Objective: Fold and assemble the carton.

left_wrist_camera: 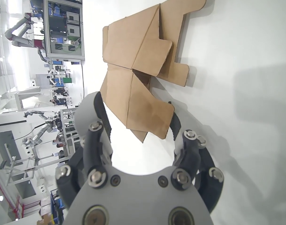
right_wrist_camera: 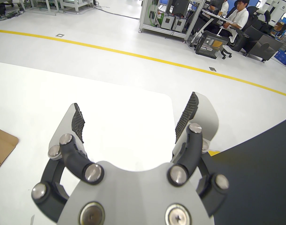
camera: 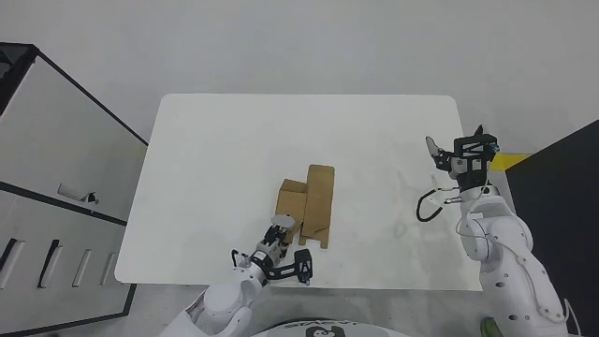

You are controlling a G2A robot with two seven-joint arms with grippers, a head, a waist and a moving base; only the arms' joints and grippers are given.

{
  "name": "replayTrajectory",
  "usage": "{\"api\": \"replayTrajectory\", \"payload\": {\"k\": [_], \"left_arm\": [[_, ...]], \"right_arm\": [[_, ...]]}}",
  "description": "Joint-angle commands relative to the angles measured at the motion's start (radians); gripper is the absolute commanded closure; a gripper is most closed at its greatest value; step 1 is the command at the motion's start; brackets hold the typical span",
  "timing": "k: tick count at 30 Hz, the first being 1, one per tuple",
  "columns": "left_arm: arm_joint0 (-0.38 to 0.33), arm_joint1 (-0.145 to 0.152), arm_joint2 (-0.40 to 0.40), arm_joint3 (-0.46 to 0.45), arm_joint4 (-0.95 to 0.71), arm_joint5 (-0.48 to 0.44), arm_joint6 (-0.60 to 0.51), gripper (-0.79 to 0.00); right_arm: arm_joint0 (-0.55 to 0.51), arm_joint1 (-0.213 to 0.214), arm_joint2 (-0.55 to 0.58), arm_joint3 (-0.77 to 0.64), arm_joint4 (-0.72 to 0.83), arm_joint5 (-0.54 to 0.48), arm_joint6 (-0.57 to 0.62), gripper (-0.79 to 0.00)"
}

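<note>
A flat brown cardboard carton (camera: 309, 204) lies partly folded on the white table (camera: 225, 150), about midway between the table's left and right sides, near the front edge. In the left wrist view the carton (left_wrist_camera: 143, 47) has several flaps; its nearest flap sits raised between my left gripper's fingers (left_wrist_camera: 101, 113) and touches one pad. My left gripper (camera: 278, 239) (left_wrist_camera: 135, 105) is open around that flap at the carton's near corner. My right gripper (camera: 454, 147) (right_wrist_camera: 134, 105) hangs open and empty above the table's far right corner, well away from the carton (right_wrist_camera: 2, 146).
A grey cabinet (camera: 56, 197) stands left of the table and a dark panel (camera: 562, 197) stands at its right. The table's front edge runs close under the left arm. Bare white table surface surrounds the carton.
</note>
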Motion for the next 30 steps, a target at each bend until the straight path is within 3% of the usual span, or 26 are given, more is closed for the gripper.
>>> {"api": "replayTrajectory", "payload": {"k": [1, 3, 4, 5, 6, 19, 30], "left_arm": [[-0.006, -0.002, 0.005, 0.008, -0.003, -0.001, 0.0, -0.376], [-0.012, -0.003, 0.007, 0.012, -0.005, 0.0, -0.001, -0.314], [-0.014, -0.003, 0.008, 0.011, -0.007, 0.002, -0.001, -0.228], [-0.016, -0.004, 0.008, 0.008, -0.008, 0.006, 0.001, -0.08], [-0.016, -0.004, 0.008, 0.005, -0.009, 0.01, 0.002, 0.0], [-0.007, 0.004, -0.021, -0.144, 0.009, 0.035, 0.038, 0.0], [-0.001, 0.024, -0.078, -0.303, 0.062, 0.004, 0.17, 0.0]], "right_arm": [[0.0, 0.0, 0.0, 0.0, 0.0, 0.0, 0.0, -0.785], [0.0, 0.0, 0.0, 0.0, 0.0, 0.0, 0.0, -0.785], [0.0, 0.0, 0.0, 0.0, 0.0, 0.0, 0.0, -0.785], [0.0, 0.0, 0.0, 0.0, 0.0, 0.0, 0.0, -0.785], [0.0, 0.0, 0.0, 0.0, 0.0, 0.0, 0.0, -0.785], [0.0, 0.0, 0.0, 0.0, 0.0, 0.0, 0.0, -0.785], [0.0, 0.0, 0.0, 0.0, 0.0, 0.0, 0.0, -0.785]]}}
